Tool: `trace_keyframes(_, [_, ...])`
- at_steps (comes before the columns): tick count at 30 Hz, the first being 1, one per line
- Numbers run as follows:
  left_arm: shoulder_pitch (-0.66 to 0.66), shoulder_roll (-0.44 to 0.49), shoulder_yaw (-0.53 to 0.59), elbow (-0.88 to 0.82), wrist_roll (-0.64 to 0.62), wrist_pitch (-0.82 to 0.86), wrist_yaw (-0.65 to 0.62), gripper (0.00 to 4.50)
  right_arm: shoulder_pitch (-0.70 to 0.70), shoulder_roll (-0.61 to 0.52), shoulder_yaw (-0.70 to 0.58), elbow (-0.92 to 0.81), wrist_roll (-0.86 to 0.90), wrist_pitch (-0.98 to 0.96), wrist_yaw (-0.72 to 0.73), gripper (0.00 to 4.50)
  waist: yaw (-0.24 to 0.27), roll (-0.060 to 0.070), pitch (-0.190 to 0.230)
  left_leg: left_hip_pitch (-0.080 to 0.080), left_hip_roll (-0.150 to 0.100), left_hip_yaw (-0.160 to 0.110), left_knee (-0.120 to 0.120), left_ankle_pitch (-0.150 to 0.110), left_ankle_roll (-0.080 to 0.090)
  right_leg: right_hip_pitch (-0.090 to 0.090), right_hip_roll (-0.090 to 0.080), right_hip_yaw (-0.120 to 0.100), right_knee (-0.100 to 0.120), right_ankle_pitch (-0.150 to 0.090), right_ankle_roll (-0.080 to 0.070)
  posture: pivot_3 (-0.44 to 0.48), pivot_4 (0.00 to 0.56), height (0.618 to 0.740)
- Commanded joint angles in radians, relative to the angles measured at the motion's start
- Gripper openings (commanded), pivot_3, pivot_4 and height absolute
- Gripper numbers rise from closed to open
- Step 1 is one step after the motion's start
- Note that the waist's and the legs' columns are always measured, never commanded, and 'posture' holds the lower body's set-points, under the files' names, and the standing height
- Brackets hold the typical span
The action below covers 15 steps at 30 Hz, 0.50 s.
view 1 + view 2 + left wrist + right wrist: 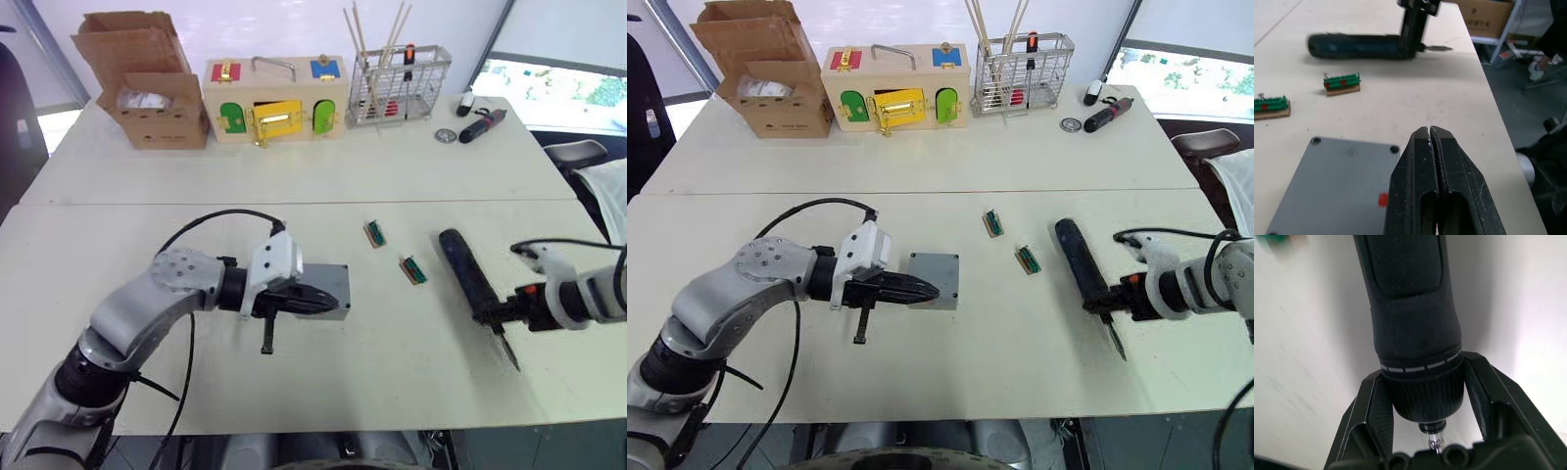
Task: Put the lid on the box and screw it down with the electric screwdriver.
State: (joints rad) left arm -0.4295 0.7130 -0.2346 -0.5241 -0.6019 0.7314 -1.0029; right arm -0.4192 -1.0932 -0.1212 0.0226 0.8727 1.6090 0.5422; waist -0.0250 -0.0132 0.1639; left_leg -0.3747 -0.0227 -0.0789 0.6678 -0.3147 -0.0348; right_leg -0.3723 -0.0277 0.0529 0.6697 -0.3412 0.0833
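the lid (pixel 933 278) is seen lying flat on the grey box (pixel 334 311) near the middle of the table (pixel 921 166), so the placing step is judged complete. the grey top face shows dark screw holes at its corners and a small red mark near one edge. no screws can be made out in the holes, so fastening is judged outstanding. the left gripper (pixel 1430 131) is held over the lid's near edge with its fingers pressed together and nothing between them. the electric screwdriver (pixel 467 273), black and dark blue, is just being lifted off the table well apart from the box. its bit end is clamped between the fingers of the right gripper (pixel 1426 401). carrying to a corner hole remains.
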Motion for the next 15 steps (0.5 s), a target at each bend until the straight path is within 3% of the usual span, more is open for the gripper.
trace_keyframes(1, [-0.026,0.024,0.076,0.056,-0.027,-0.014,-0.040,0.00,-0.093,0.011,-0.247,0.042,0.095,0.005,-0.056,1.75,0.009,0.010,0.002,-0.002,-0.001,0.001,0.000,0.000,0.000,-0.002,0.000,0.001,0.001,0.000,0.000,0.000,0.150,0.740])
trace_keyframes(3, [-0.057,0.020,0.102,0.115,-0.049,-0.009,-0.065,0.00,-0.115,0.050,-0.405,0.040,0.150,0.005,-0.128,1.75,0.020,0.013,0.001,-0.006,-0.001,0.000,0.000,0.000,0.000,-0.006,0.000,0.000,0.001,0.000,0.000,0.000,0.150,0.740])
trace_keyframes(6, [-0.116,0.009,0.131,0.211,-0.074,-0.004,-0.105,0.00,-0.200,0.203,-0.620,-0.046,0.203,0.005,-0.263,1.75,0.031,0.013,0.001,-0.024,-0.001,-0.002,0.002,0.002,-0.004,-0.024,0.000,-0.003,0.011,0.000,0.001,0.000,0.150,0.740])
trace_keyframes(8, [-0.172,-0.006,0.133,0.276,-0.082,0.008,-0.125,0.00,-0.208,0.338,-0.691,-0.246,0.275,-0.145,-0.295,1.75,0.031,0.013,0.001,-0.028,0.000,-0.001,0.006,0.004,-0.007,-0.028,0.001,-0.003,0.013,0.000,0.001,0.000,0.150,0.740])
trace_keyframes(10, [-0.206,-0.007,0.133,0.328,-0.078,0.007,-0.150,0.00,-0.203,0.466,-0.692,-0.404,0.305,-0.277,-0.339,1.75,0.026,0.013,0.001,-0.035,0.000,-0.002,0.013,0.004,-0.007,-0.036,0.001,-0.003,0.016,0.000,0.001,0.000,0.150,0.740])
trace_keyframes(15, [-0.238,0.019,0.105,0.358,-0.049,0.020,-0.189,0.00,-0.048,0.867,-0.406,-0.717,0.078,-0.717,-0.359,1.75,0.004,0.013,0.000,-0.034,0.000,-0.002,0.015,0.004,-0.007,-0.035,0.001,-0.003,0.019,0.000,0.001,0.000,0.150,0.740])
